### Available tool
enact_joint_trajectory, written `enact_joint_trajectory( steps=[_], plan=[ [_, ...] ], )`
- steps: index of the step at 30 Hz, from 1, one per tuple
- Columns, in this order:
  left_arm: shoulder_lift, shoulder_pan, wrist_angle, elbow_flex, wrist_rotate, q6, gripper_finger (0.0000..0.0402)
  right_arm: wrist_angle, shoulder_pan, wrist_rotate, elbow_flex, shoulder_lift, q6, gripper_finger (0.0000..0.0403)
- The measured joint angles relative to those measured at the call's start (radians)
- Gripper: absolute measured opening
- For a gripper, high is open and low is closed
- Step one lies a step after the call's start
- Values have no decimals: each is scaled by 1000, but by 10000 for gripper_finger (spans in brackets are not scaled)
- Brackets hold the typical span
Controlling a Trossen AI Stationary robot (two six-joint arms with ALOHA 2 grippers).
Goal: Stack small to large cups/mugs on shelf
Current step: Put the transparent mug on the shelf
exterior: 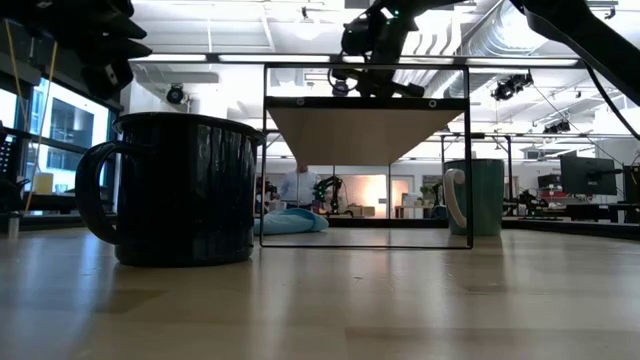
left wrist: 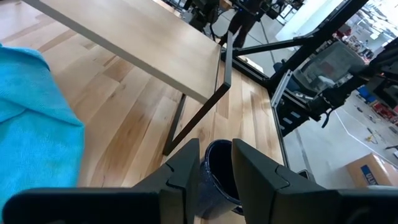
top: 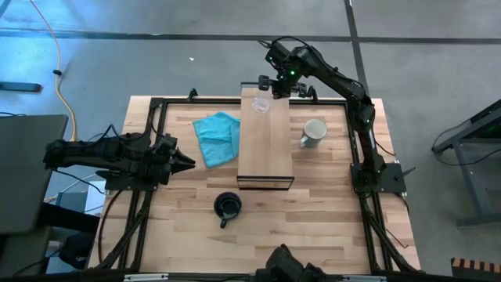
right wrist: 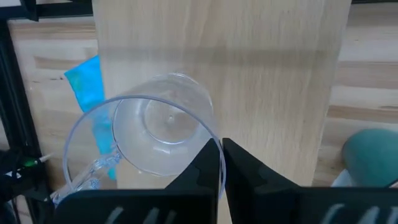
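The black mug [top: 227, 207] stands empty on the desk [top: 329, 227] before the shelf [top: 266, 153]. The left tool [top: 186, 162] hovers by the teal cloth [top: 217, 137], fingers slightly parted, holding nothing. The green mug [top: 314, 131] stands right of the shelf. At the shelf's far end, the right tool [right wrist: 221, 163] pinches the empty glass cup's [right wrist: 146, 140] rim.

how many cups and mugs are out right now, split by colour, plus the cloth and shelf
clear glass cup: 1
green mug: 1
black mug: 1
teal cloth: 1
light-wood shelf: 1
total: 5
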Motion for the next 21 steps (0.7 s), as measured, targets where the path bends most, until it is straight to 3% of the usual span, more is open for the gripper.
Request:
enact_joint_trajectory(
  steps=[21],
  plan=[
    [0,0,-29,0,-3,17,83,3,-33,-8,0,0,-6,0]
  ],
)
